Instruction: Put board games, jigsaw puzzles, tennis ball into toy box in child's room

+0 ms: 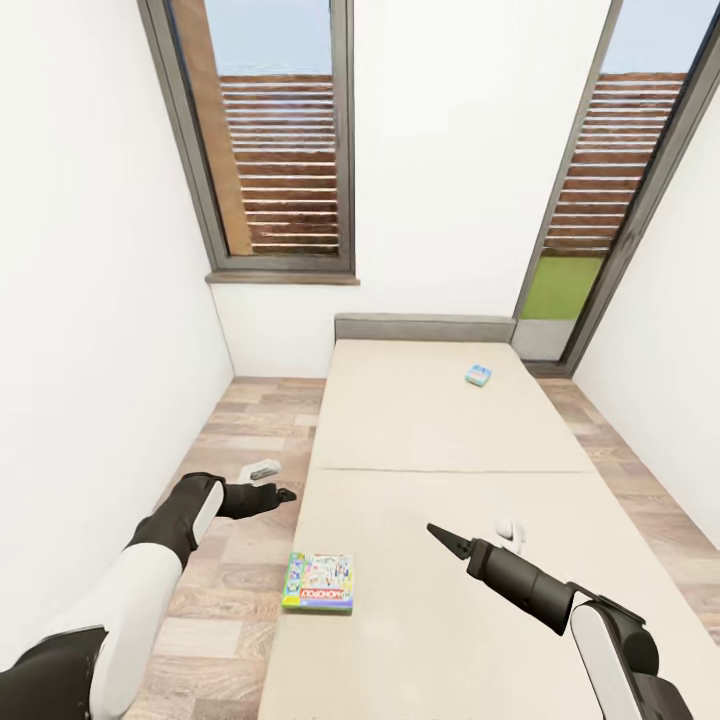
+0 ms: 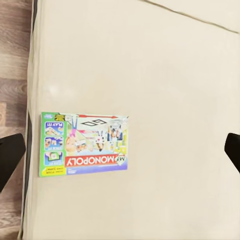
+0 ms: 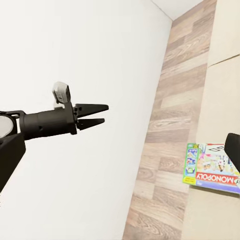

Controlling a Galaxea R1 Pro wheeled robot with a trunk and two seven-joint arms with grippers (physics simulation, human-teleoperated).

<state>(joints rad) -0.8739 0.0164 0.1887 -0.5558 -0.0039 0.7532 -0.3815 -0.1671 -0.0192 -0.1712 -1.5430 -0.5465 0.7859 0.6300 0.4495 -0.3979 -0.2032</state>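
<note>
In the head view the bed (image 1: pixel 440 470) runs from the lower centre up toward 12 o'clock, its beige mattress split by a seam across the middle, with the grey headboard (image 1: pixel 425 328) against the white wall between two tall grey-framed windows (image 1: pixel 275 140). A Monopoly board game (image 1: pixel 319 582) lies flat at the bed's near left edge, around 7 o'clock from the mattress centre, and a small blue board game (image 1: pixel 478 375) rests far up the mattress toward 1 o'clock, near the headboard. The left gripper (image 1: pixel 283 494) hangs over the wood-plank floor (image 1: pixel 240 520) beside the bed, at 10 o'clock from the Monopoly box, holding nothing. The right gripper (image 1: pixel 440 537) is poised above the mattress at 2 o'clock from that box, fingers spread wide and empty. The left wrist view looks straight down on the Monopoly board game (image 2: pixel 84 144), lying flat beside the mattress edge, with the dark fingertips (image 2: pixel 10 152) spread wide at either side, well apart and gripping nothing. The right wrist view shows the left gripper (image 3: pixel 102 114) against the white wall, its fingers spread wide, seen at a slant, with nothing between them, and the Monopoly board game (image 3: pixel 212 169) at 4 o'clock on the bed's edge.
</note>
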